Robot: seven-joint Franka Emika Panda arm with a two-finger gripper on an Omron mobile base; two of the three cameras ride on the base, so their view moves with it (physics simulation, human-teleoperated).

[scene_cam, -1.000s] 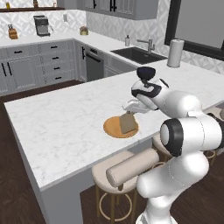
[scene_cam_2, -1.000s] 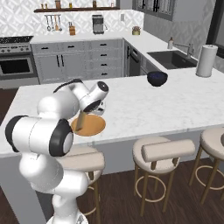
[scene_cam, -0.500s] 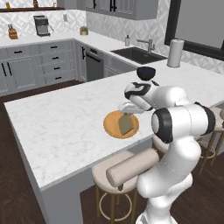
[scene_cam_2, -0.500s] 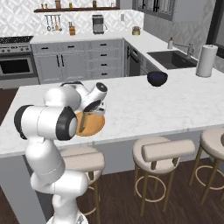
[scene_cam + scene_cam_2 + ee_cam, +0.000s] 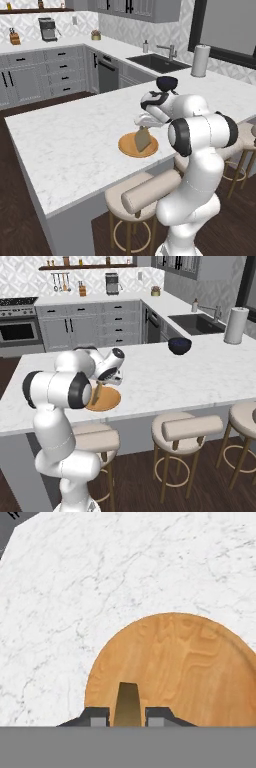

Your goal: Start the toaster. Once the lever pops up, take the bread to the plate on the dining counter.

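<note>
The bread (image 5: 142,140) stands edge-on between opened fingers, now lowered from a tilted carry until its bottom edge meets the plate (image 5: 128,146) near the dining counter's (image 5: 75,135) stool-side edge. Delivery nearly done; only moving the hand away remains.

Grey cabinets (image 5: 50,75), dark wood floor (image 5: 200,491), beige stools (image 5: 187,428), patterned tile wall (image 5: 30,283)

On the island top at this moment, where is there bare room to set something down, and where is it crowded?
Bare marble spans the dining counter left of the plate, and between the dark bowl and paper towel roll. It is crowded at the plate, where the gripper is still around the bread.
</note>
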